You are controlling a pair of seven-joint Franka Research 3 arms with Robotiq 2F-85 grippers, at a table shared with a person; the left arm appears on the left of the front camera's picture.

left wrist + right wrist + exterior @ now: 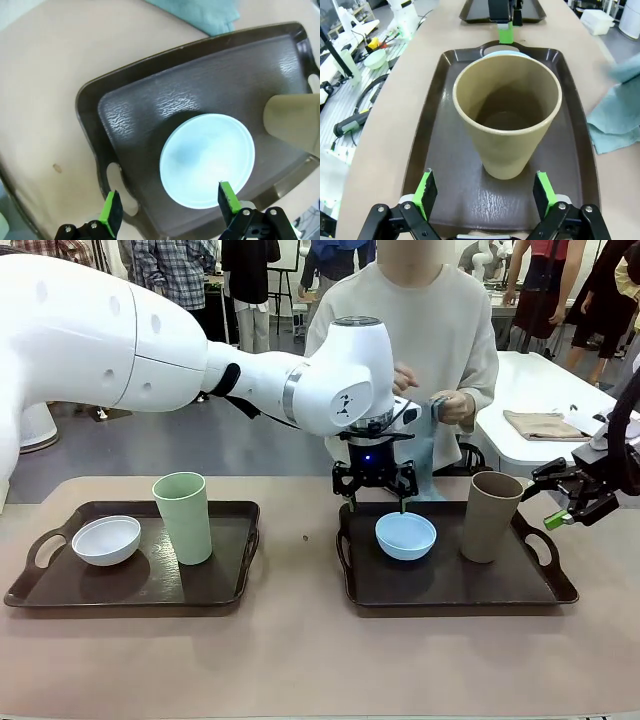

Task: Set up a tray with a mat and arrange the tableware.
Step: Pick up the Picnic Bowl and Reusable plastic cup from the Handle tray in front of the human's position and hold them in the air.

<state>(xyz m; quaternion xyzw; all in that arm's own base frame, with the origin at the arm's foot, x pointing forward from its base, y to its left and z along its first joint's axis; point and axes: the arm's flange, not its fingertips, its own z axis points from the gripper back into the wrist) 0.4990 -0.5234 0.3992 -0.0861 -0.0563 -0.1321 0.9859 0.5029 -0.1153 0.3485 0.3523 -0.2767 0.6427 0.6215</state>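
Observation:
Two dark brown trays lie on the table. The left tray (40, 590) holds a white bowl (106, 539) and a pale green tumbler (183, 517). On the right tray (450, 590) (150, 100) (445, 165) sit a light blue bowl (405, 535) (207, 160) (500, 50) and a tan tumbler (490, 516) (292, 122) (507, 115). My left gripper (378, 502) (169, 202) hovers open just above the blue bowl's near side. Beside the tan tumbler, my right gripper (555, 498) (484, 195) stands open and empty. The person holds a teal mat (428, 450) (205, 15) (617, 115) beyond the right tray.
A white side table (540, 390) with a folded tan cloth (545, 425) stands at the back right. Bare beige tabletop (300, 640) stretches between the trays and along the front edge. The person's hands (455, 405) are close behind my left wrist.

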